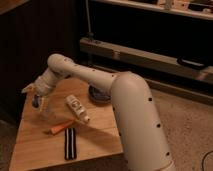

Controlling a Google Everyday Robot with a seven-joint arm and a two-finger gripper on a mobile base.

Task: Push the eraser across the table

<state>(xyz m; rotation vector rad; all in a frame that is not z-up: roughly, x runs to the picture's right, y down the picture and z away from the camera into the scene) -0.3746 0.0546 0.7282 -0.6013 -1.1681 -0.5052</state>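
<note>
- Three small objects lie on the table [35, 150] — the eraser [70, 143], an orange carrot [62, 128] and a white labelled tube [77, 109]. A dark round dish [98, 96] sits toward the far edge, partly hidden by the arm [100, 80].
- Eraser: a narrow black block with pale lengthwise stripes. It lies flat on the planks near the front edge of the table, its long axis running roughly front to back. Its far end is just beside the carrot; whether the two touch cannot be told.
- Gripper [40, 102]: it hangs over the left part of the table, beyond the carrot and well apart from the eraser, with nothing visibly held. It is open.
- Handling (judged): the block looks light, stiff and low — it should slide rather than tip, and nothing about it appears fragile. A rubbery underside might drag on the wood, so a steady push would suit better than a tap.
- Contact point (judged): no grasp is needed. A push on the middle of a long side would move the block broadside, while contact near an end would likely spin it.
- Risk (judged): a push away from the front edge would drive the eraser into the carrot. A sideways push keeps it off the carrot.
</note>
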